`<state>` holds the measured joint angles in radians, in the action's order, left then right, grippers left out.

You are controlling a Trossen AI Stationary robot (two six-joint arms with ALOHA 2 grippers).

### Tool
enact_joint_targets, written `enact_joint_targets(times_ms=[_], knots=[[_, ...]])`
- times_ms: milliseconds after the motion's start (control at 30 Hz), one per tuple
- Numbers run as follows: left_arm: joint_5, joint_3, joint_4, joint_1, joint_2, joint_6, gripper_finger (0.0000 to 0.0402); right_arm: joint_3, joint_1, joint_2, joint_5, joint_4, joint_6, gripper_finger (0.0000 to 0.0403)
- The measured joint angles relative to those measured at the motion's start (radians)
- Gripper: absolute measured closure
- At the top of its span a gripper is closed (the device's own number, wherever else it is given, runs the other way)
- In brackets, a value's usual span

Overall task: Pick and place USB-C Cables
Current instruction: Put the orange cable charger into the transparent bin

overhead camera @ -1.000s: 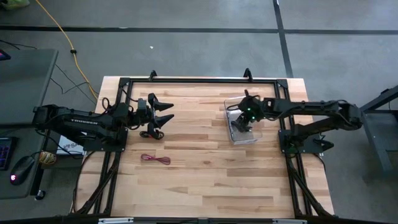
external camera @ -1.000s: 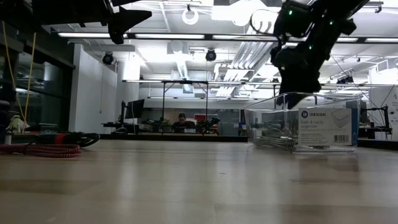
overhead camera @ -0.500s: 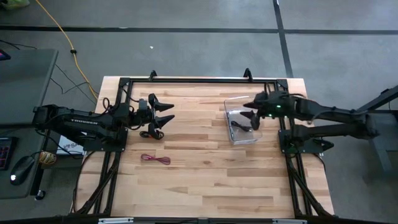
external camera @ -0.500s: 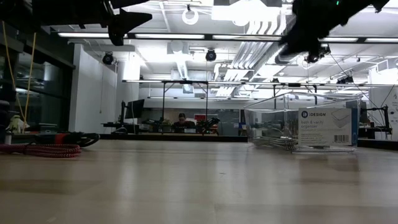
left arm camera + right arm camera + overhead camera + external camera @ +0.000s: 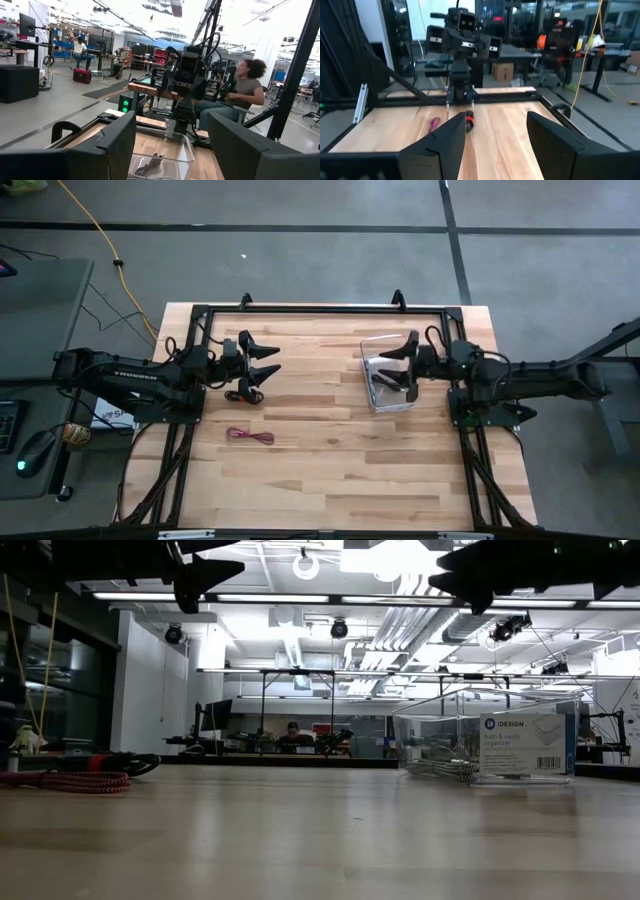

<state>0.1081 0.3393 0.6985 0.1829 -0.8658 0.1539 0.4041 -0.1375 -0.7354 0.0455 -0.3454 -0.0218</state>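
A clear plastic box (image 5: 372, 395) stands right of the table's middle, and a grey cable bundle (image 5: 151, 162) lies on its floor. My right gripper (image 5: 398, 368) hovers open above the box, level and pointing toward the table's left. My left gripper (image 5: 276, 356) hangs open and high at the table's left. Below it a black-and-red cable bundle (image 5: 243, 392) lies on the wood. A magenta-red bundle (image 5: 250, 436) lies nearer the front edge. Both bundles also show in the right wrist view, the black-and-red one (image 5: 468, 120) and the magenta-red one (image 5: 434, 124).
A black frame (image 5: 320, 309) runs round the tabletop, with the arm bases at its left and right. The near half of the table (image 5: 330, 490) is bare wood. Beyond the right side a person (image 5: 245, 85) sits behind the right arm.
My right gripper has risen out of the clear box. It has tipped from pointing down to level. Its fingers have stayed apart, and the cable in the box has stayed put.
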Motion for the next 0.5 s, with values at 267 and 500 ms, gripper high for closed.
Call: enact_joint_targets(times_ms=[267,500], knots=[[0.000,0.000,-0.022,0.000,0.000,-0.015,0.0179,-0.058,-0.002,-0.001,-0.011,-0.108,0.045,0.0201],[0.000,0.000,-0.022,0.000,0.000,-0.019,0.0179,-0.058,-0.002,-0.001,-0.016,-0.192,0.070,0.0201]])
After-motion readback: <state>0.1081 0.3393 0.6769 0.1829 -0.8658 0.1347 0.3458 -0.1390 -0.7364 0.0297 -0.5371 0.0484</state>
